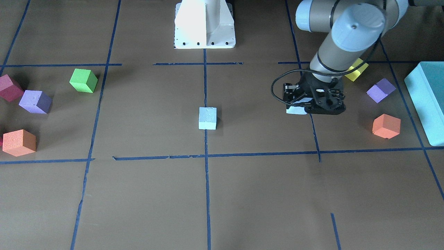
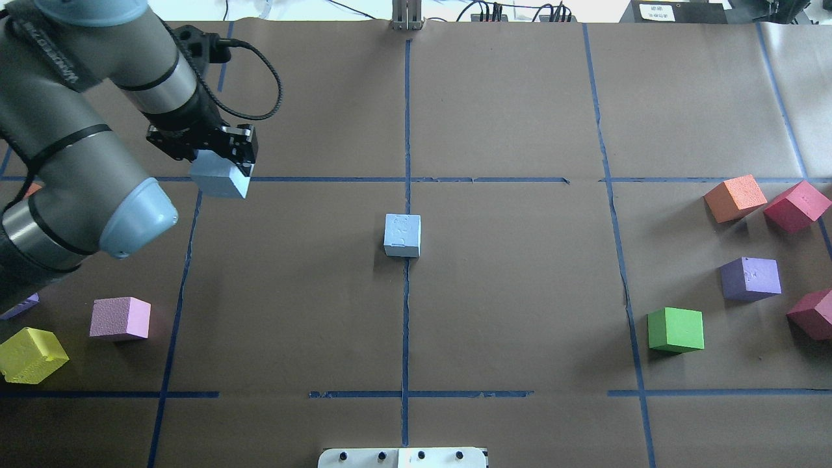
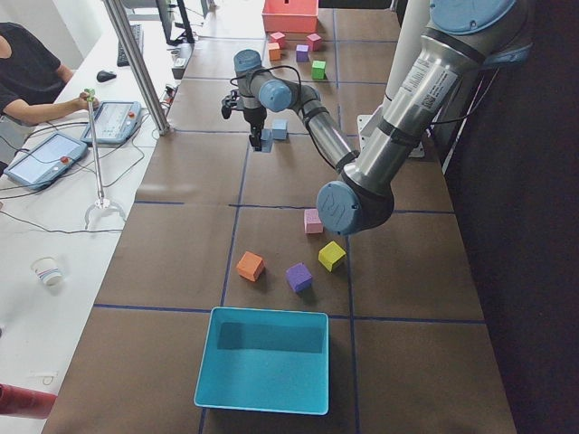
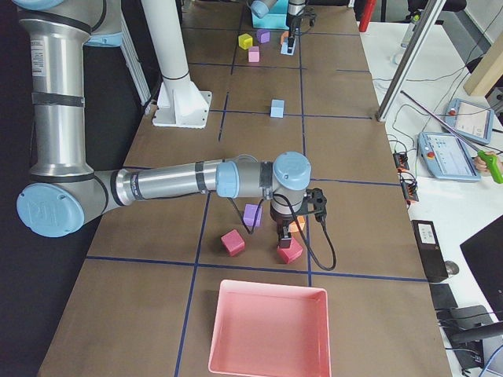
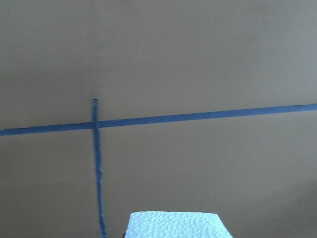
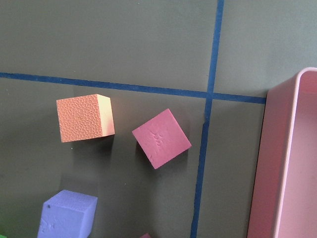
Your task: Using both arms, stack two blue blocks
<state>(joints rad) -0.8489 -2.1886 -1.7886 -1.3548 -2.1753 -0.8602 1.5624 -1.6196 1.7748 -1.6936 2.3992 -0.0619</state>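
My left gripper point(image 2: 221, 166) is shut on one light-blue block point(image 2: 220, 180) and holds it well above the table at the left. The block also shows under the gripper in the front view point(image 1: 296, 109) and at the bottom edge of the left wrist view point(image 5: 176, 225). The other light-blue block point(image 2: 402, 235) sits alone at the table's centre on the blue tape line, and shows in the front view point(image 1: 207, 118). My right gripper point(image 4: 288, 234) shows only in the exterior right view, high over the cubes at the right end. I cannot tell whether it is open or shut.
Pink point(image 2: 120, 318) and yellow point(image 2: 31, 354) cubes lie near the left arm, beside a big teal box point(image 1: 428, 100). Orange point(image 2: 734, 197), crimson point(image 2: 796, 206), purple point(image 2: 751, 278) and green point(image 2: 676, 329) cubes lie at the right, near a pink tray point(image 4: 267, 330).
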